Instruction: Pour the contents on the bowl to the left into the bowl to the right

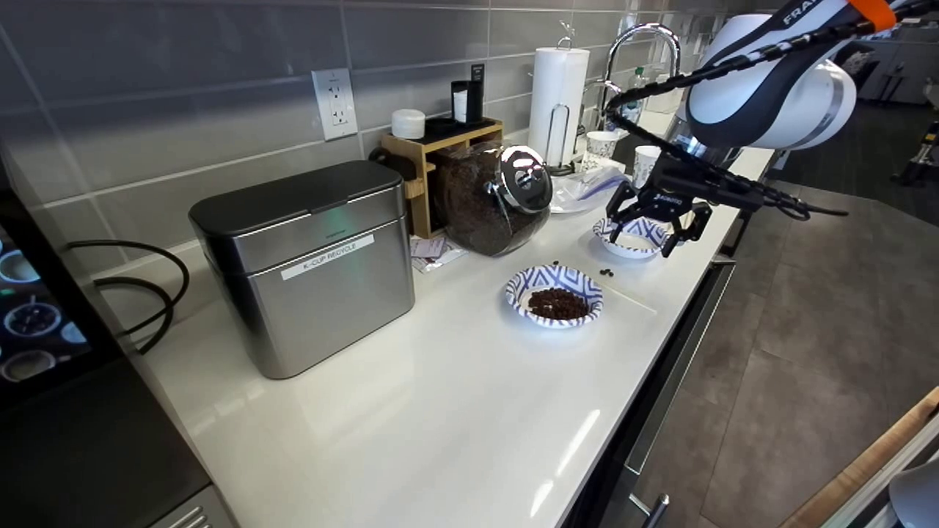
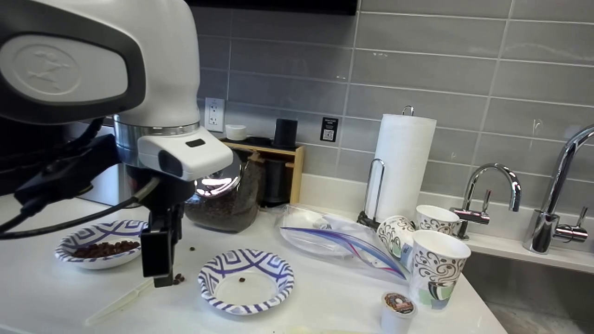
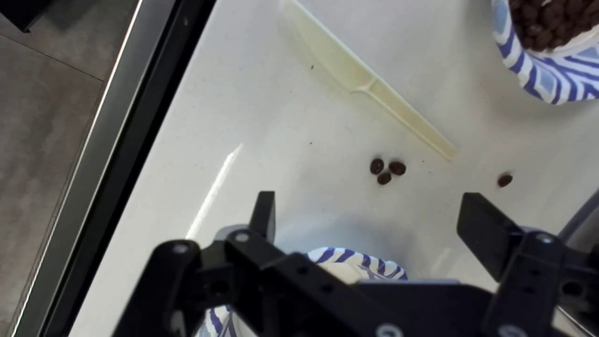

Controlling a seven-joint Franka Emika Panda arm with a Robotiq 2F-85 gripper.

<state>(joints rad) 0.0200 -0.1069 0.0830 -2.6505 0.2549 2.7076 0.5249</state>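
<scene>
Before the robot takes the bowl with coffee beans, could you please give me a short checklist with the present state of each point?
1. Gripper open, holding nothing: ok.
2. Filled bowl upright, coffee beans inside: ok.
3. Gripper at the filled bowl's rim: not ok; it hangs apart from it.
4. Receiving bowl upright: ok; one bean lies in it.
5. Countertop free of loose beans: not ok; three lie together, one apart.
6. Plastic knife not touching either bowl: ok.

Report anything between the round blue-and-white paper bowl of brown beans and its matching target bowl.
Only loose brown beans and a pale plastic knife's handle lie on the white counter between them; the source bowl, once lifted, should likely clear both.
</scene>
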